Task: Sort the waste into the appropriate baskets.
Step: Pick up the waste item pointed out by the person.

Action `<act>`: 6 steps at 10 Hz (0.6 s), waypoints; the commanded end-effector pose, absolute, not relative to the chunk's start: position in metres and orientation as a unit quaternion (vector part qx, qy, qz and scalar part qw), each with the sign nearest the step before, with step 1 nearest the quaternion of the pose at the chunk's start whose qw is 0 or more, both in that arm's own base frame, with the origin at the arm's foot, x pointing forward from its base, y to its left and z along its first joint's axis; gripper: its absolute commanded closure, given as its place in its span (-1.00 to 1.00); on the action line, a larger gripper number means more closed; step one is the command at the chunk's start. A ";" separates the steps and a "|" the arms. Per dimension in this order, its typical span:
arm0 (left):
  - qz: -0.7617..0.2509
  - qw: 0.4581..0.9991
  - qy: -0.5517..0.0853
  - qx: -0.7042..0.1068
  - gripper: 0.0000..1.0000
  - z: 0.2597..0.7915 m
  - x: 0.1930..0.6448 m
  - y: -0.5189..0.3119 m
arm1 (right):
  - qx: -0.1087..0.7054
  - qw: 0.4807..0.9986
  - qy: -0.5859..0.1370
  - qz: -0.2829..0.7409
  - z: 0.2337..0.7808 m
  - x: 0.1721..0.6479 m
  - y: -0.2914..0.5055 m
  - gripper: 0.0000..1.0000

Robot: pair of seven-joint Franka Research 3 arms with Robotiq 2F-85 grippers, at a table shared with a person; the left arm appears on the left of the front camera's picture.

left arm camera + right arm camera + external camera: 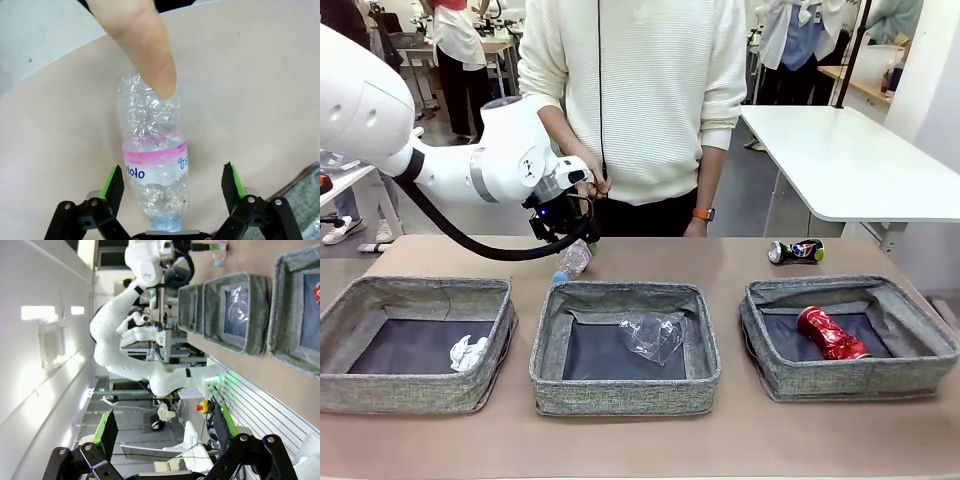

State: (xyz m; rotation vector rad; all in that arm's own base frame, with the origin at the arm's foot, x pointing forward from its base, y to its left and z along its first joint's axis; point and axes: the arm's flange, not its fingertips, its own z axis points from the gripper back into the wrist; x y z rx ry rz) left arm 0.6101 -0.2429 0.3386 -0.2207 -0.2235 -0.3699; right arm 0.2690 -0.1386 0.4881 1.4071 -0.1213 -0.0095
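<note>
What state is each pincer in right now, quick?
Left pincer: open, straddling the plastic bottle, not gripping it.
Right pincer: open, holding nothing.

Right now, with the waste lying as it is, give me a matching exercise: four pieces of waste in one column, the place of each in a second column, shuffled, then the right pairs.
Things:
1. paper ball
2. plastic cup
3. red can
4. dark-blue can

Places:
A. on the table, beyond the right basket
B. in the left basket
C. in the right basket
D. in the middle basket

Pairs: 1-B, 2-D, 3-C, 4-A.
</note>
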 end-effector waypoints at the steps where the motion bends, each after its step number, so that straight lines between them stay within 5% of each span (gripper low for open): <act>1: -0.169 0.974 -0.125 -0.079 -1.00 0.331 0.605 -0.244 | 0.649 0.758 -0.064 -0.003 0.490 0.269 -0.137 -1.00; 5: -0.172 0.975 -0.116 -0.078 -1.00 0.326 0.605 -0.246 | 0.649 0.758 -0.064 -0.003 0.490 0.269 -0.137 -1.00; 6: -0.170 0.978 -0.100 -0.068 -0.56 0.325 0.607 -0.247 | 0.649 0.758 -0.064 -0.003 0.490 0.269 -0.137 -1.00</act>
